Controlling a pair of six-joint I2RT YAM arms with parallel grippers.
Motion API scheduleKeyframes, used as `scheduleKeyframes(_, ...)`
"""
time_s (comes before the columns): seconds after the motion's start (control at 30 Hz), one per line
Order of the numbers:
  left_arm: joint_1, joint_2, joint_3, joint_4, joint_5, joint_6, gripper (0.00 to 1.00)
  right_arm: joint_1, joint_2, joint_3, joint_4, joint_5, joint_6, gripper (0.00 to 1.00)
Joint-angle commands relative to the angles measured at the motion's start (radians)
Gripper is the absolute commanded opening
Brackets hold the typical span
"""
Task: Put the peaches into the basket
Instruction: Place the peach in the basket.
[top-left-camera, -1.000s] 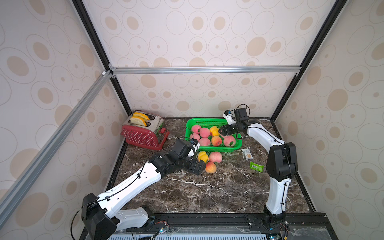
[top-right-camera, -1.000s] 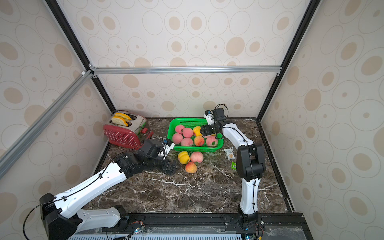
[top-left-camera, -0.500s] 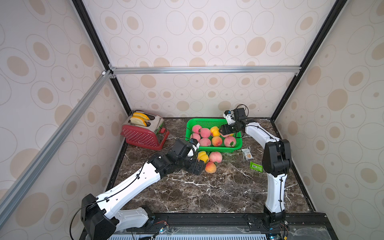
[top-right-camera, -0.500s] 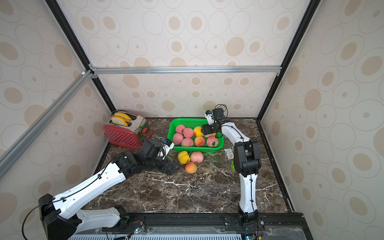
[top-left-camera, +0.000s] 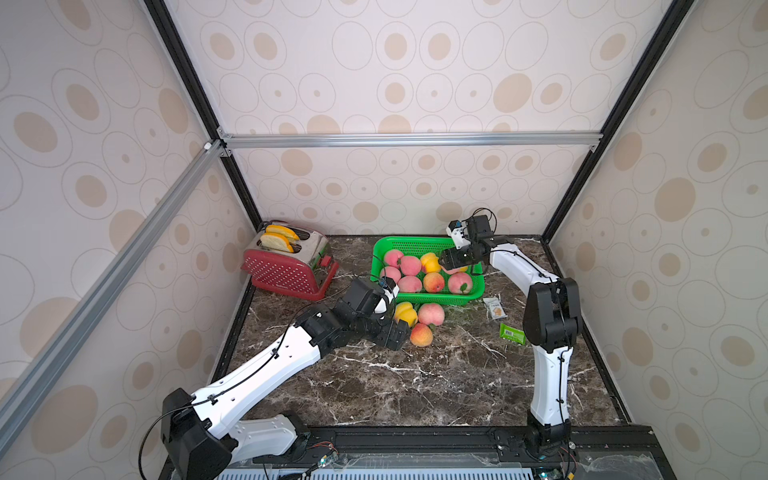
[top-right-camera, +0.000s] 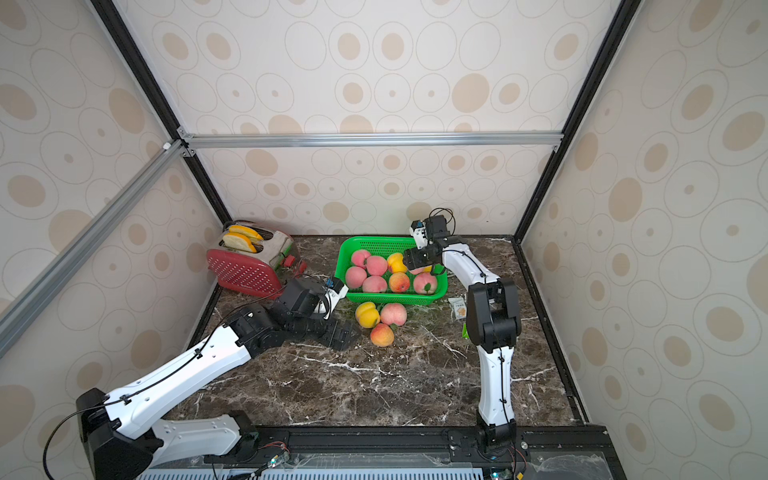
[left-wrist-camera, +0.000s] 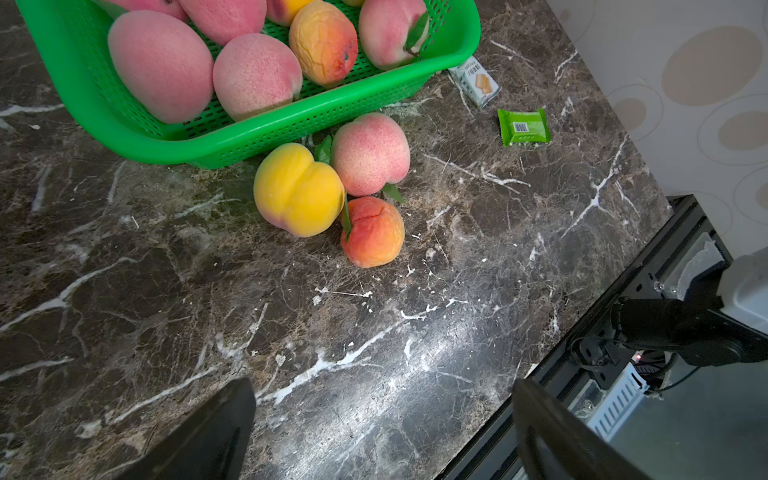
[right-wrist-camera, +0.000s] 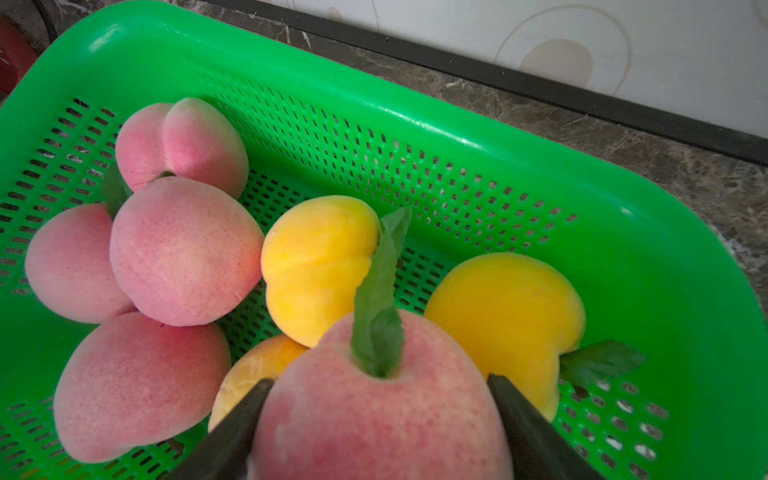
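The green basket (top-left-camera: 409, 240) stands at the back of the marble table and holds several pink, yellow and orange peaches (top-left-camera: 410, 264). My right gripper (right-wrist-camera: 380, 380) hangs over the basket's right part, shut on a pink peach (right-wrist-camera: 374, 428) with a green leaf. In both top views it shows at the basket's right end (top-left-camera: 455, 259) (top-right-camera: 419, 258). Three peaches lie on the table just in front of the basket: yellow (left-wrist-camera: 297, 189), pink (left-wrist-camera: 370, 153) and orange-red (left-wrist-camera: 374, 232). My left gripper (left-wrist-camera: 382, 384) is open and empty, high over the table just left of them (top-left-camera: 395, 332).
A red-and-silver toaster (top-left-camera: 291, 268) with bread slices stands at the back left. Two small snack packets, one white (top-left-camera: 494, 308) and one green (top-left-camera: 512, 333), lie right of the loose peaches. The enclosure walls close in on the sides and back.
My right arm has shifted slightly to the left, still carrying the pink peach over the basket. The left arm has not moved.
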Motion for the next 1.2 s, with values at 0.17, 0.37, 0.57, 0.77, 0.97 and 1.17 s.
scheduleKeyframes(0.17,-0.007,0.005,0.001,0.006,-0.001,-0.003,0.99,-0.004,0.006,-0.018,-0.013,0.002,-0.013,0.59)
scheduleKeyframes(0.37,-0.006,0.014,-0.004,0.015,0.003,-0.012,0.99,-0.005,-0.017,-0.032,-0.009,0.004,-0.017,0.66)
scheduleKeyframes(0.57,-0.007,0.025,-0.006,0.018,0.007,-0.013,0.99,-0.004,-0.054,-0.050,-0.005,0.002,-0.016,0.77)
scheduleKeyframes(0.77,-0.007,0.041,0.001,0.023,0.013,-0.021,0.99,-0.004,-0.092,-0.059,-0.010,0.002,-0.021,0.86)
scheduleKeyframes(0.97,-0.007,0.059,0.010,0.018,0.014,-0.026,0.99,-0.004,-0.130,-0.063,-0.035,0.009,-0.025,0.93)
scheduleKeyframes(1.17,-0.006,0.069,0.005,0.020,0.003,-0.038,0.99,-0.002,-0.249,-0.164,0.001,0.002,0.001,0.94)
